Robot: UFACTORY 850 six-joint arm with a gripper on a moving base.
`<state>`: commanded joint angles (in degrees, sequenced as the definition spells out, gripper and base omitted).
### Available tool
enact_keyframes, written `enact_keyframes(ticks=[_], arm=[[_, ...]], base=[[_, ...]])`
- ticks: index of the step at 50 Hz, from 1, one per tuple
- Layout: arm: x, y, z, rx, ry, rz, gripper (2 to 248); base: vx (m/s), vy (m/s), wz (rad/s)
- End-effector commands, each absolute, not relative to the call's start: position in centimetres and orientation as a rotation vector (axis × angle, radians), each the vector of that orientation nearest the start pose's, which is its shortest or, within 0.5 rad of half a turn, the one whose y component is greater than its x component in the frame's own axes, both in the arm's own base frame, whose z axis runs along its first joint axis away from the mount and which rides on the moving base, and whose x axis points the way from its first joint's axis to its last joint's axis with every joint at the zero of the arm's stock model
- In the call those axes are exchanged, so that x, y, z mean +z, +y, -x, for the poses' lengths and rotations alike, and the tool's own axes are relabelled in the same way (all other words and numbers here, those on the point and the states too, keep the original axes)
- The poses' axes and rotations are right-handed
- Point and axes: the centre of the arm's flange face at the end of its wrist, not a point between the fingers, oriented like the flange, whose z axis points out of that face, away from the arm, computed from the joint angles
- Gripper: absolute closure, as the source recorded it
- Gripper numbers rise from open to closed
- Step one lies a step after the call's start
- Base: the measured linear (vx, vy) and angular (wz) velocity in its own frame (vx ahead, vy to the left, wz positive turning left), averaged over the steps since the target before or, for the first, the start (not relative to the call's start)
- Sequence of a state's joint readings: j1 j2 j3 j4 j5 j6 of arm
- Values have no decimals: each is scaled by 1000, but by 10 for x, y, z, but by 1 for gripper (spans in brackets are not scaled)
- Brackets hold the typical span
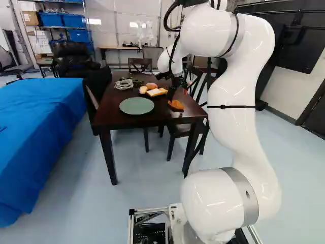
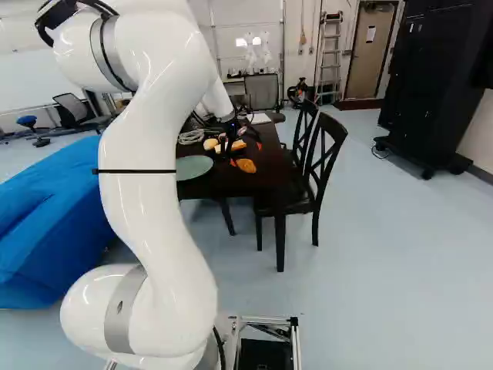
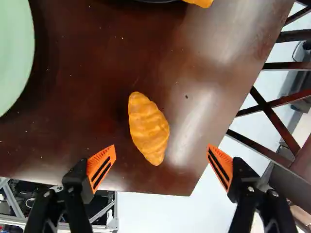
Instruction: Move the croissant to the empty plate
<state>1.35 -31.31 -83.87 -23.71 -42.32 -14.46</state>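
Pincer (image 3: 161, 150): spread wide, holding nothing
Croissant (image 3: 148, 128): just ahead of us, offset towards the plate (image 3: 12, 53)
Long axis: nearly square to our closing line

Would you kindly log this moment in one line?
gripper: open, aimed at croissant | croissant: on table, ungripped | plate: empty | transfer: not done

Free room around the croissant (image 3: 148, 128)
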Motion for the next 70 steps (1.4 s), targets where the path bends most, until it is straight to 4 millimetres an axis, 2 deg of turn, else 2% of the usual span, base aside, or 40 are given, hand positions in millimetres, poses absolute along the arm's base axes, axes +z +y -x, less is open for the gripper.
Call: enact_keyframes(ticks=[30, 57, 70], arm=[[471, -3, -652, -261, -769, 3266, 3], [469, -26, -655, -244, -612, 3252, 3], [469, -26, -652, -181, -607, 3254, 3]], base=[[0, 0, 0], [0, 0, 0], [0, 0, 0]])
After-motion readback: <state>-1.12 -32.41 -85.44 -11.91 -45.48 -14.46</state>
